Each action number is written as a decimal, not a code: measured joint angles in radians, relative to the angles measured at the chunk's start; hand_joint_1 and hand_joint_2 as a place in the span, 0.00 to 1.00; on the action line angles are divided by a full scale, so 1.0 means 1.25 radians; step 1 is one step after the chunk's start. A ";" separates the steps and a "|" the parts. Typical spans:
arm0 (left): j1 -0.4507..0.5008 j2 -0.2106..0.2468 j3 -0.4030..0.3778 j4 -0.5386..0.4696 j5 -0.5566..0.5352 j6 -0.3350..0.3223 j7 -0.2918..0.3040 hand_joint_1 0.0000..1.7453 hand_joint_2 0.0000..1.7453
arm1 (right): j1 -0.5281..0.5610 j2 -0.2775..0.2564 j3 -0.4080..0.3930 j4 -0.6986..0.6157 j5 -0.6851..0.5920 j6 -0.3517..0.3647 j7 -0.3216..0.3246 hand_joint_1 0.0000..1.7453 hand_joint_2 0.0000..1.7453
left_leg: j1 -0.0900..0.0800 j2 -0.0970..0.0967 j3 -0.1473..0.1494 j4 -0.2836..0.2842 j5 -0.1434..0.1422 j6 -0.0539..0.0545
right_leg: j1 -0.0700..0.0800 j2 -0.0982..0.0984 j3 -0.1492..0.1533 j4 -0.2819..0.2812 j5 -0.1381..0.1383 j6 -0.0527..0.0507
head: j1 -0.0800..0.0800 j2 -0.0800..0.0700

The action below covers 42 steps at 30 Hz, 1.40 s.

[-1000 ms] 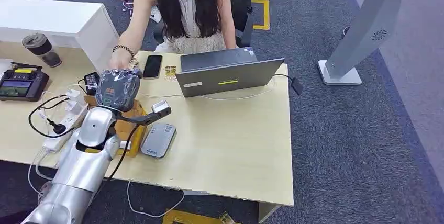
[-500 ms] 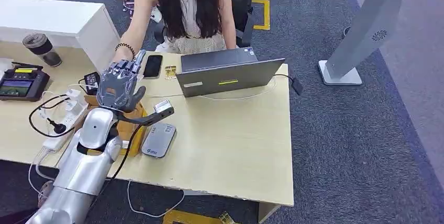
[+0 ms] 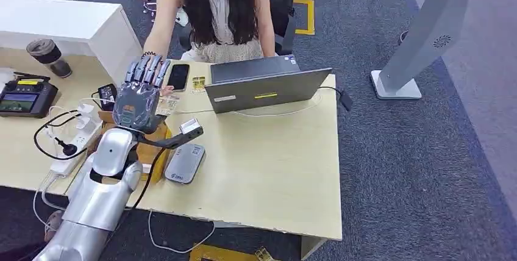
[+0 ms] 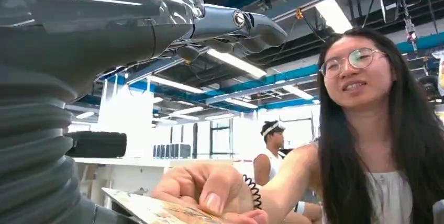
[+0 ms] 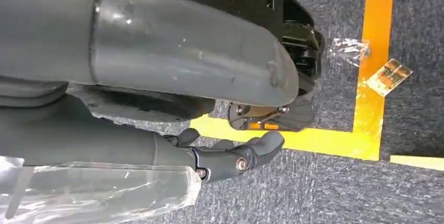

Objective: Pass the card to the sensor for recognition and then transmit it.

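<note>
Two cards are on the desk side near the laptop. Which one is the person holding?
The card beside the robot's left hand, pinched by the person's hand. The other card lies untouched between phone and laptop.

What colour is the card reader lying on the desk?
Silver-grey card reader, clearest in the head view.

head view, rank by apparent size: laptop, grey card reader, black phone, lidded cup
1. laptop, by far the largest.
2. grey card reader.
3. lidded cup.
4. black phone. Both sit farther from the camera than the reader, so true sizes stay unsure.
</note>
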 joint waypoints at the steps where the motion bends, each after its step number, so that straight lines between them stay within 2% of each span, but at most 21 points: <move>1: 0.001 0.000 0.000 -0.001 -0.001 0.000 0.001 0.00 1.00 | 0.002 -0.002 0.000 0.000 0.000 0.000 -0.002 0.00 0.00 | 0.000 0.000 0.000 0.000 0.000 0.000 | 0.000 0.000 0.000 0.000 0.000 0.000 | 0.000 0.000; 2: 0.003 0.000 0.000 -0.001 -0.001 0.000 0.002 0.00 1.00 | 0.004 -0.003 0.000 0.000 0.000 0.000 -0.004 0.00 0.00 | 0.000 0.000 0.000 0.000 0.000 0.000 | 0.000 0.000 0.000 0.000 0.000 0.000 | 0.000 0.000; 3: 0.004 0.000 0.000 -0.002 -0.002 0.000 0.004 1.00 1.00 | 0.004 -0.005 0.000 0.000 0.000 0.000 -0.004 0.00 0.00 | 0.000 0.000 0.000 0.000 0.000 0.000 | 0.000 0.000 0.000 0.000 0.000 0.000 | 0.000 0.000; 28: 0.018 0.000 0.000 -0.008 0.020 -0.027 -0.002 1.00 1.00 | 0.008 -0.008 0.000 0.000 0.003 0.000 -0.002 0.00 0.00 | 0.000 0.000 0.000 0.000 0.000 0.000 | 0.000 0.000 0.000 0.000 0.000 0.000 | 0.000 0.000; 42: 0.052 -0.009 -0.002 -0.017 0.013 -0.016 0.005 1.00 1.00 | 0.008 -0.008 0.000 0.000 0.003 0.000 0.003 0.00 0.00 | 0.000 0.000 0.000 0.000 0.000 0.000 | 0.000 0.000 0.000 0.000 0.000 0.000 | 0.000 0.000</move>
